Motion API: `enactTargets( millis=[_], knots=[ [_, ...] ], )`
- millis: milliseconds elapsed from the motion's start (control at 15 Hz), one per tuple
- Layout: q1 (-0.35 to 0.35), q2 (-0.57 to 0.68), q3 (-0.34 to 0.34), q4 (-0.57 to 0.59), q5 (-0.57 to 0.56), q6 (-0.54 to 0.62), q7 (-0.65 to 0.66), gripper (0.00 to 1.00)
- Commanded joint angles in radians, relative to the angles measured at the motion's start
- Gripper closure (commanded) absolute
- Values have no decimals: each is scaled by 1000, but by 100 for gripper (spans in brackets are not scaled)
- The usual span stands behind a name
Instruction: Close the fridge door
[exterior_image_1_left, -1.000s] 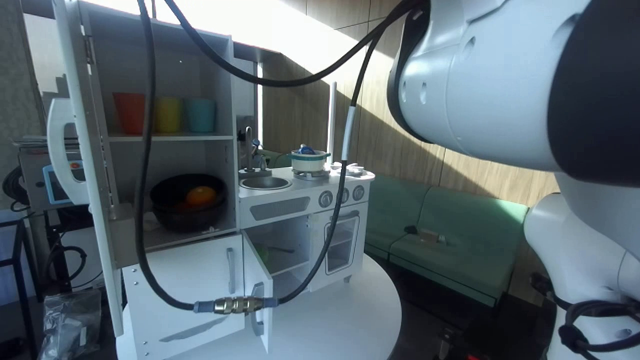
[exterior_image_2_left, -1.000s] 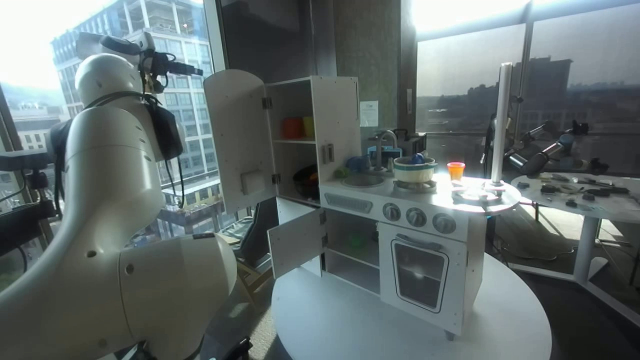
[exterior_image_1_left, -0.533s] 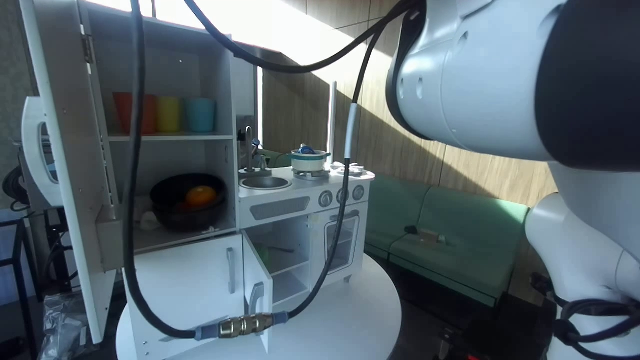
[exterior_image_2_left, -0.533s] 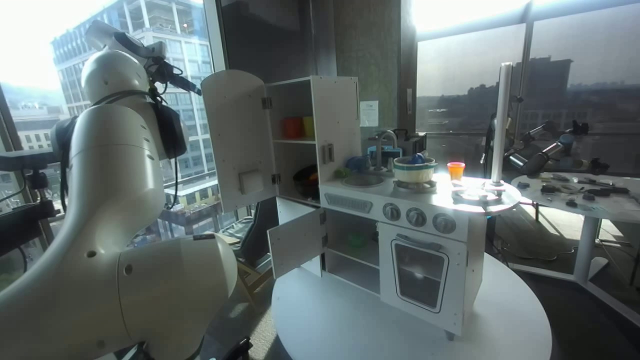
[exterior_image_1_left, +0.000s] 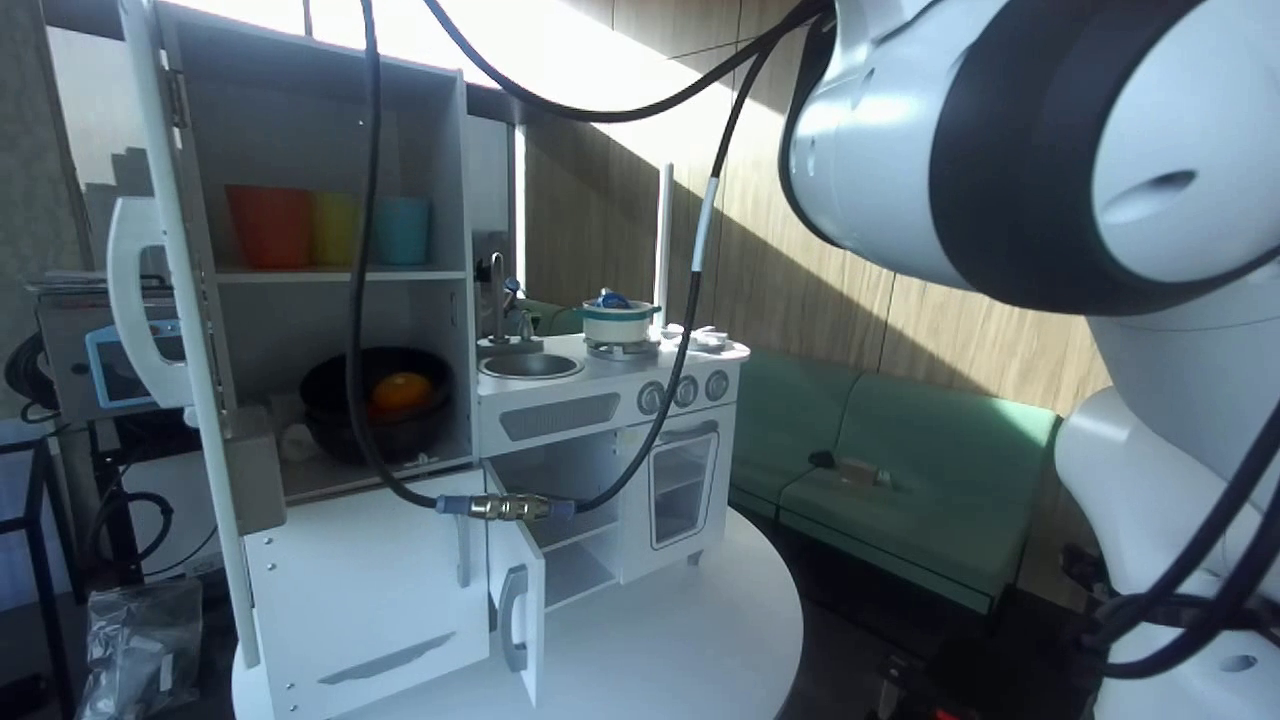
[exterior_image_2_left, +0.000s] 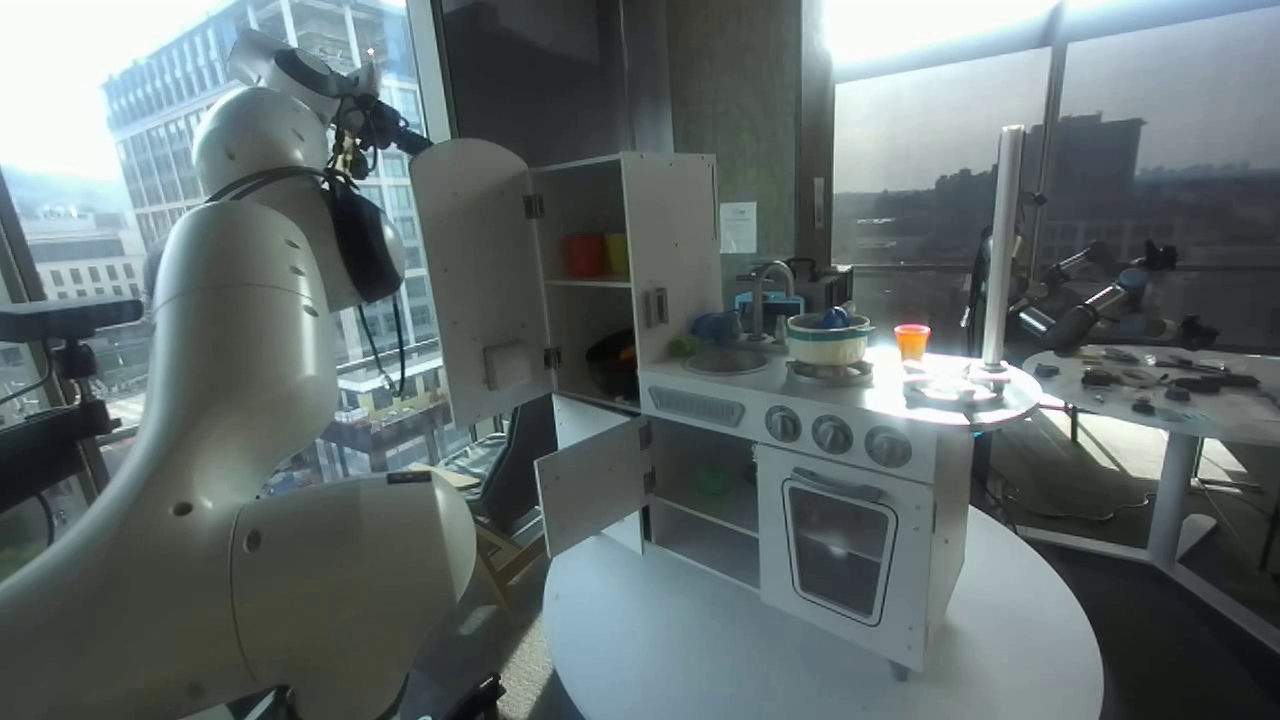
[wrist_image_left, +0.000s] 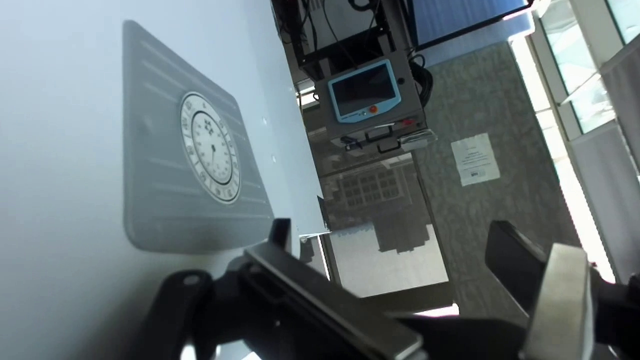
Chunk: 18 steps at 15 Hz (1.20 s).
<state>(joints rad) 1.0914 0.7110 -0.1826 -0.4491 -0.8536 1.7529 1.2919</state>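
White round table (exterior_image_2_left: 790, 660), toy kitchen (exterior_image_2_left: 755, 420) on it; fridge door (exterior_image_2_left: 480, 290) standing open in both exterior views; arm (exterior_image_2_left: 240, 340) reared tall, bent over up top; gripper (wrist_image_left: 392, 240) spread wide near that door's upper free edge; contact, I can't tell.

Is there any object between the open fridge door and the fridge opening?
The fridge door has nothing visible in its swing: the black bowl and three cups sit inside the fridge, and the open cabinet door seems to hang lower.
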Motion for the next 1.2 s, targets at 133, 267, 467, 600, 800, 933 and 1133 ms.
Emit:
enactTargets(
  millis=[133,267,467,600,800,933,1133],
  knots=[
    [27,-54,-42,1,-16,-156,10,0],
    [17,-65,-24,1,11,-222,7,0],
    [-28,-70,14,1,98,-295,10,0],
    [-57,-71,26,0,161,-310,20,0],
    [-106,-68,14,-2,212,-306,34,0],
    [-154,-69,24,-3,277,-302,57,0],
    [-205,-54,13,9,346,-313,77,0]
  ],
)
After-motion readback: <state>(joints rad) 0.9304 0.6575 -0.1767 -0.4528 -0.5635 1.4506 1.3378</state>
